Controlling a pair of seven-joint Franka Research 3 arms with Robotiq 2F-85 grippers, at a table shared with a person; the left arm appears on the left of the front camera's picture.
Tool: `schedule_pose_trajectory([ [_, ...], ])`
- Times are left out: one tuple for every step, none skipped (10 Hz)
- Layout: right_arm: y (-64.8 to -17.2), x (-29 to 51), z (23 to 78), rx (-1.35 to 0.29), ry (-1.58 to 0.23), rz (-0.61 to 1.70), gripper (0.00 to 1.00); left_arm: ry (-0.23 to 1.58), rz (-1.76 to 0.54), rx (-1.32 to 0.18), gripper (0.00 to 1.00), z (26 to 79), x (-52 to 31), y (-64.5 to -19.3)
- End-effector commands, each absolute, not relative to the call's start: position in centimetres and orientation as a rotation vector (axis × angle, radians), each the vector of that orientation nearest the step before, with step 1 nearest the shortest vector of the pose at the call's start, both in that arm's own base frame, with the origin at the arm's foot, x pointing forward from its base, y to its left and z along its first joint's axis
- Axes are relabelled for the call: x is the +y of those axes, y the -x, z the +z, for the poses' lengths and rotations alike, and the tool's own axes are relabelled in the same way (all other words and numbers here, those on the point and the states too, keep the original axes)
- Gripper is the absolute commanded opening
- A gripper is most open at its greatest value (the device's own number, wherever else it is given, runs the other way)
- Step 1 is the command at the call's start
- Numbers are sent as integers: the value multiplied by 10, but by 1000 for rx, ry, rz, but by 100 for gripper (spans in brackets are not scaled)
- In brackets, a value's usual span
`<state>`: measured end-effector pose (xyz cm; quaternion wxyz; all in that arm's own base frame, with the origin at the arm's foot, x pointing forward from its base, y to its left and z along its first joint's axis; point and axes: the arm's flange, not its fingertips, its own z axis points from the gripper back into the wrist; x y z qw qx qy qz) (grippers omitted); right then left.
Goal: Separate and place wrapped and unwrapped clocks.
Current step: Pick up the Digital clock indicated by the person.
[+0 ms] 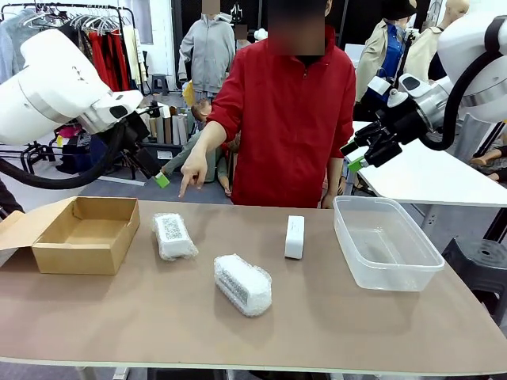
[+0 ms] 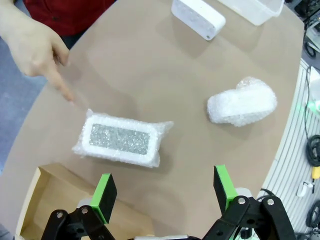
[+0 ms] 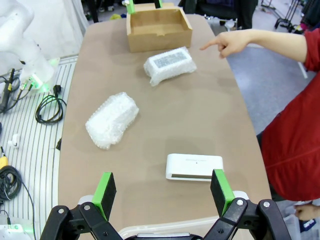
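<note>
The left arm (image 1: 47,87) and right arm (image 1: 475,47) are held high, one at either side. The left gripper (image 2: 165,192) and right gripper (image 3: 163,192) angle downward, jaws wide apart, both empty.

Fingers (image 2: 104,197) spread above wrapped clock (image 2: 118,140), hand (image 2: 35,47) pointing, not touching table (image 2: 165,65)

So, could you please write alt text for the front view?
A person points down toward the far wrapped clock on a table; a near wrapped clock, bare white clock, open cardboard box and clear tub sit there too. The robot's left hand and right hand hang open above.
</note>
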<state>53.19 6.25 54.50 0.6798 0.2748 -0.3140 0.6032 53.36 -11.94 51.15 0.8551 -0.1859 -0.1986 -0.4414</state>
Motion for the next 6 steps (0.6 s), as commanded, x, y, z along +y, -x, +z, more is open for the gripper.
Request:
schedule_pose_trajectory([
  [-531,63,547,-705,-614,1359,100,386,-906,-423,100,510,-115,-532],
  [-531,63,547,-705,-614,1359,100,386,-906,-423,100,510,-115,-532],
  [-531,63,547,-705,-614,1359,100,391,-924,-418,100,511,-118,-534],
  [-531,63,547,-705,-614,1359,100,310,-806,-382,100,516,-128,-539],
  [-531,63,547,-705,-614,1359,100,261,-700,-338,100,519,-137,-544],
  [-531,63,547,-705,-614,1359,100,212,-584,-308,100,521,-145,-550],
])
